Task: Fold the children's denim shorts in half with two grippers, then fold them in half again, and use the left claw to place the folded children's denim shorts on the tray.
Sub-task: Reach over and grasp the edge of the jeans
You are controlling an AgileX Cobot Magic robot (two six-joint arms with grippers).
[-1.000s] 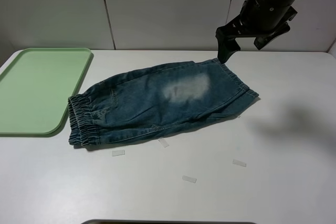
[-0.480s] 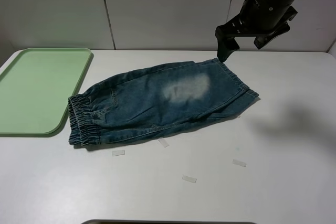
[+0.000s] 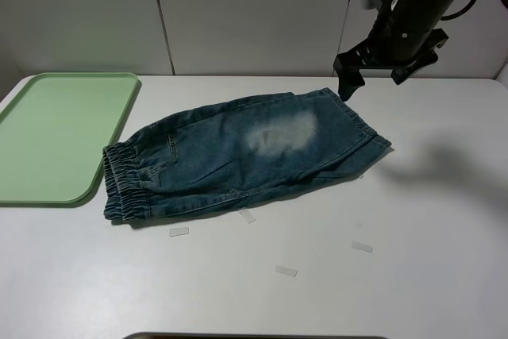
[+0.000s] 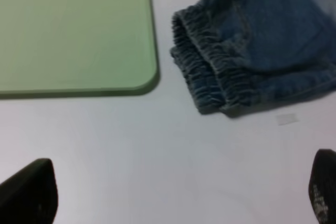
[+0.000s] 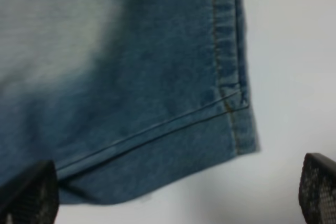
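The children's denim shorts [image 3: 246, 152] lie folded flat mid-table, the gathered waistband [image 4: 210, 74] towards the tray [image 3: 59, 132] and a pale faded patch on top. My right gripper [image 3: 371, 78] hovers open just past the shorts' far right corner. In the right wrist view the hem corner [image 5: 231, 103] lies below the right gripper [image 5: 173, 195], nothing between its fingers. My left gripper [image 4: 176, 192] is open over bare table near the waistband and a corner of the tray [image 4: 73, 30]. The left arm is outside the exterior high view.
Small white tape strips [image 3: 178, 232] [image 3: 286, 271] [image 3: 362, 247] lie on the white table in front of the shorts. A pale wall runs behind the table. A dark edge [image 3: 254, 336] shows at the table's front.
My right gripper has shifted a little to the right, away from the shorts' far corner. The shorts have not moved.
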